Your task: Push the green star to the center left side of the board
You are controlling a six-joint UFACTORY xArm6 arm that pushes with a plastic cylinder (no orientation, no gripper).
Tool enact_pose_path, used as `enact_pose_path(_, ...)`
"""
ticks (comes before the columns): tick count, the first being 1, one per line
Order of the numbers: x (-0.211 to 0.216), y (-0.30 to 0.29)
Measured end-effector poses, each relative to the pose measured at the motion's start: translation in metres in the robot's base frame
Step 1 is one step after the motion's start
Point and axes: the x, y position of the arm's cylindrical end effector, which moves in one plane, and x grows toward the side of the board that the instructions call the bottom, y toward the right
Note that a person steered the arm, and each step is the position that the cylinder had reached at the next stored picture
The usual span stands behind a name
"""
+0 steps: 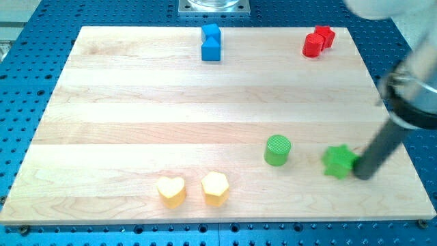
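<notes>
You are seeing my tip (361,175) touching the view's-right side of the green star (339,161), which is sitting near the wooden board's (171,116) lower right, right of the green cylinder (277,149). My rod is carrying no gripper, so nothing is being grasped.

The arm is entering from the view's upper right, its dark rod slanting down and leftward (the upper housing is blurring out of focus), while my tip (362,175) is resting low near the view's right.
</notes>
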Motion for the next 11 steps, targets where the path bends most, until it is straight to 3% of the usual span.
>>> enact_pose_path(3, -0.081, -0.273)
enact_pose_path(4, -0.094, -0.307)
enact_pose_path(5, -0.088, -0.228)
enact_pose_path(6, -0.097, -0.185)
enact_pose_path(8, -0.13, -0.358)
enact_pose_path(9, -0.14, -0.311)
enact_pose_path(10, -0.178, -0.348)
enact_pose_path(11, -0.159, -0.411)
